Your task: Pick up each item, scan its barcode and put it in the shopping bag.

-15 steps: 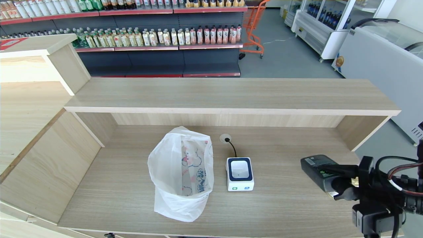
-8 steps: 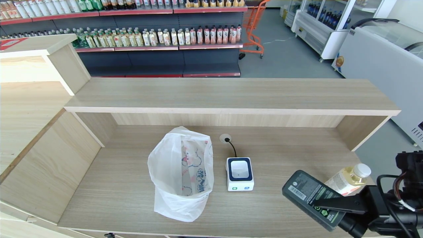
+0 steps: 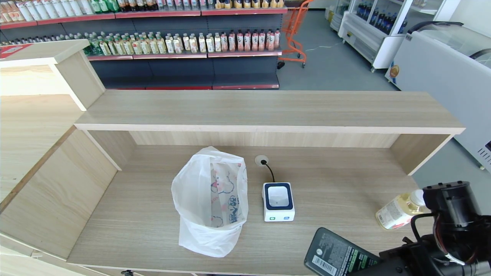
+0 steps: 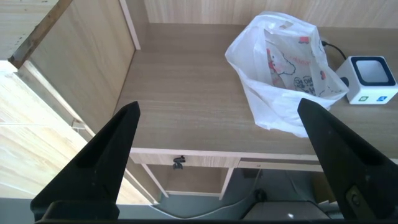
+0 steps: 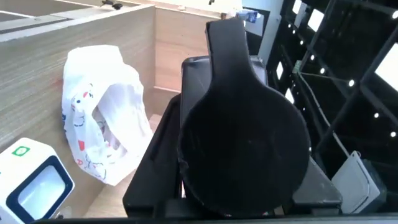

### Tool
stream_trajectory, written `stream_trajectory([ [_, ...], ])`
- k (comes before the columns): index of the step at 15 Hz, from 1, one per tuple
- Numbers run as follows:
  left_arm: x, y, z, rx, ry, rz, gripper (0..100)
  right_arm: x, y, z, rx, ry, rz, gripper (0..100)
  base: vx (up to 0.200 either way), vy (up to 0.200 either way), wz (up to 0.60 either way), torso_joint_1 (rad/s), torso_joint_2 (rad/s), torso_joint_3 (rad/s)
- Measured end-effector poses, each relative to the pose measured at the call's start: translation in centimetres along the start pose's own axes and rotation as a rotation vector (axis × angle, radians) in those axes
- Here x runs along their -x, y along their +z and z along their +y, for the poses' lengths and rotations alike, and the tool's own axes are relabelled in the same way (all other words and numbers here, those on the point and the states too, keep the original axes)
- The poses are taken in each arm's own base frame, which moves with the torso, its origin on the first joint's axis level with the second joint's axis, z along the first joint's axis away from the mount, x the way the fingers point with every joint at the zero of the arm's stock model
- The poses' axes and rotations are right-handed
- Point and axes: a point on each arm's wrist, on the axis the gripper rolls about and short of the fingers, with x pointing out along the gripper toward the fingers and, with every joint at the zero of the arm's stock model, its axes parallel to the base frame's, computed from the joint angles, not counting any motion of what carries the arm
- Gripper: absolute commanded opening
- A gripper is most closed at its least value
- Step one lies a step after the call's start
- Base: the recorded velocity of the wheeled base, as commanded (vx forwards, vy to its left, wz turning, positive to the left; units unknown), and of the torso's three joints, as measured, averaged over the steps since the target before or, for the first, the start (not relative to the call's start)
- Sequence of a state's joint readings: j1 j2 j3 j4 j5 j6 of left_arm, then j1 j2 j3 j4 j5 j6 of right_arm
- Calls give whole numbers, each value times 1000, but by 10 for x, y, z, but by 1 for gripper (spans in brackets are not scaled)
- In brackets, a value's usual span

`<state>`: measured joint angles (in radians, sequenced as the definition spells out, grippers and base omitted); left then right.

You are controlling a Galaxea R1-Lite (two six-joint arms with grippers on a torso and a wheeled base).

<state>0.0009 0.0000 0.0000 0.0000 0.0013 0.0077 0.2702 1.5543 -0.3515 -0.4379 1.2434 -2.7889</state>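
Currently right claw (image 3: 378,260) clamps dark pack (image 3: 337,253), scanner (image 3: 279,201) well off to claw's left. Barcode (image 3: 320,264) faces up: scan likely fails unless pack flips.

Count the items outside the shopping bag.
2: the dark flat packet in the right gripper, over the counter's near edge; the bottle standing at its right end. Others may be hidden.

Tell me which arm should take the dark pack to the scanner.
Right: the right gripper holds the dark pack, on the scanner's side of the bag; the left gripper is open and empty.
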Motion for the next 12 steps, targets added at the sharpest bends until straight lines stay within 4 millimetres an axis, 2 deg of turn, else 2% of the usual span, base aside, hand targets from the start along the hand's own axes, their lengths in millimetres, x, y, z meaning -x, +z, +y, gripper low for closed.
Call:
stream_trajectory([
  [3, 0, 0, 0, 0, 0, 0, 100, -8, 2, -5, 28, -23, -40, 0, 0, 0, 0, 0, 0, 0],
  [12, 0, 0, 0, 0, 1, 0, 100, -8, 3, -9, 49, -29, -42, 0, 0, 0, 0, 0, 0, 0],
])
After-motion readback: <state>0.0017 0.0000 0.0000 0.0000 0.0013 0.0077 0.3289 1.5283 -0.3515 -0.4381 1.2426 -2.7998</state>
